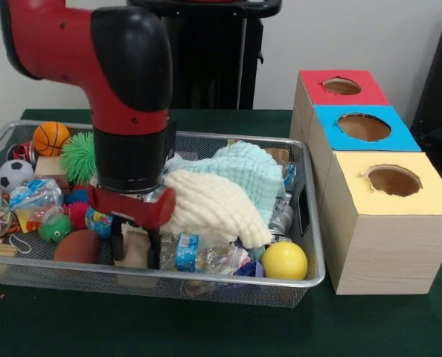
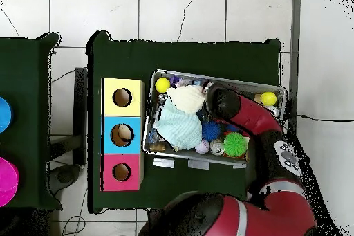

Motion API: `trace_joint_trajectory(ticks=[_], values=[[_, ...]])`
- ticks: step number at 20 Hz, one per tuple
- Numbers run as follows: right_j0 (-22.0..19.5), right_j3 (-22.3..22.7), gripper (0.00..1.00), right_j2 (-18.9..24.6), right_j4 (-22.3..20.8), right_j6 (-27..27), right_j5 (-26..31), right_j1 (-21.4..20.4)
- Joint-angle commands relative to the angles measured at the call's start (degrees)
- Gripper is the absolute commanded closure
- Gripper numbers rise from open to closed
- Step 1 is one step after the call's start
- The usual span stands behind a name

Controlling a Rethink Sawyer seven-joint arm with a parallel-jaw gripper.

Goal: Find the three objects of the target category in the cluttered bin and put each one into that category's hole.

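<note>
A: On the left of the wire bin we have the balls: an orange basketball, a soccer ball, a green spiky ball.

B: And our gripper hangs down in the bin's front-left part, fingers set wide, with a pale block-like thing between them; we can't tell whether they pinch it.

A: The target category isn't shown. A yellow ball lies to the right at the front rim, past the cream cloth.

B: The three-holed box stands further right, beside the bin. We judge there's open room above for a lift.
</note>
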Motion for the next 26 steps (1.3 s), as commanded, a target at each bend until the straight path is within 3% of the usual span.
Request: trace_joint_trajectory(ticks=[1, 6, 14, 18, 22, 26], values=[[0.4, 3.6, 0.00, -2.0, -2.5, 3.3, 10.5, -4.3], [1.4, 2.3, 0.00, -3.7, -2.0, 3.8, 18.2, -9.0], [4.2, -2.1, 0.00, -11.2, -4.2, 7.8, 22.3, -9.5], [4.2, -1.3, 0.00, -13.9, -3.9, 10.2, 24.5, -7.6], [4.3, 0.9, 0.00, -16.8, -3.6, 14.1, 17.0, -3.4], [4.5, 0.0, 0.00, -19.1, -2.4, 16.9, 13.0, 1.0]])
